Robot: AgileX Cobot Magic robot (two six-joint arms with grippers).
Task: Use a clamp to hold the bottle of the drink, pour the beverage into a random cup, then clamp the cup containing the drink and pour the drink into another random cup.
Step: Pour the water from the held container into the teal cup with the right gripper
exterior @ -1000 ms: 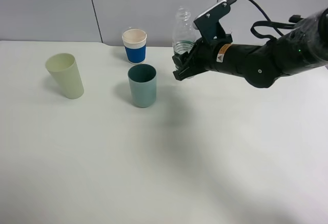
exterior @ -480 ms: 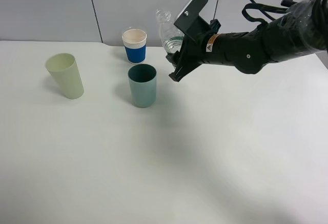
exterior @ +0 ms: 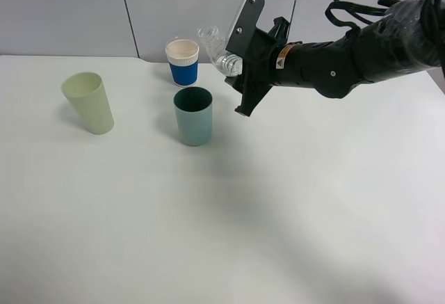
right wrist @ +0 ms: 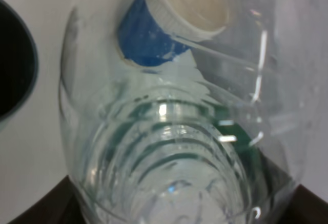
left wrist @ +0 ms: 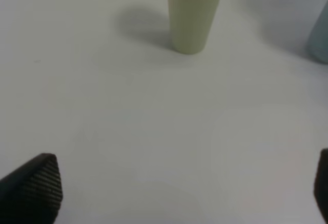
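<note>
The bottle (exterior: 217, 48) is gripped around its lower body by the right end effector (exterior: 238, 74), whose jaws are closed on it. It is held in the air above the counter (exterior: 278, 213), tilted steeply, with its open neck pointed to the left and slightly upward. In the high view the neck is seen just beside the rim of the blue cup (exterior: 183, 62), and above and to the right of the teal cup (exterior: 193, 116). Whether the mouth lies directly over either cup cannot be told.

In the right wrist view the ribbed, clear wall of the bottle (right wrist: 169, 147) fills most of the picture. The blue cup (right wrist: 169, 24) is seen through it, and part of the teal cup's dark inside (right wrist: 13, 65) is seen at one edge.

The teal cup stands upright near the middle of the counter, in front of the blue cup and close to it. The pale cup (exterior: 89, 102) stands upright well apart, to the left.

The left end effector (left wrist: 174, 198) is held wide open above bare counter, with only its ridged fingers (left wrist: 33, 188) showing at the picture's corners. Nothing is held between them. The pale cup (left wrist: 193, 14) is seen ahead of it, apart from the fingers.
</note>
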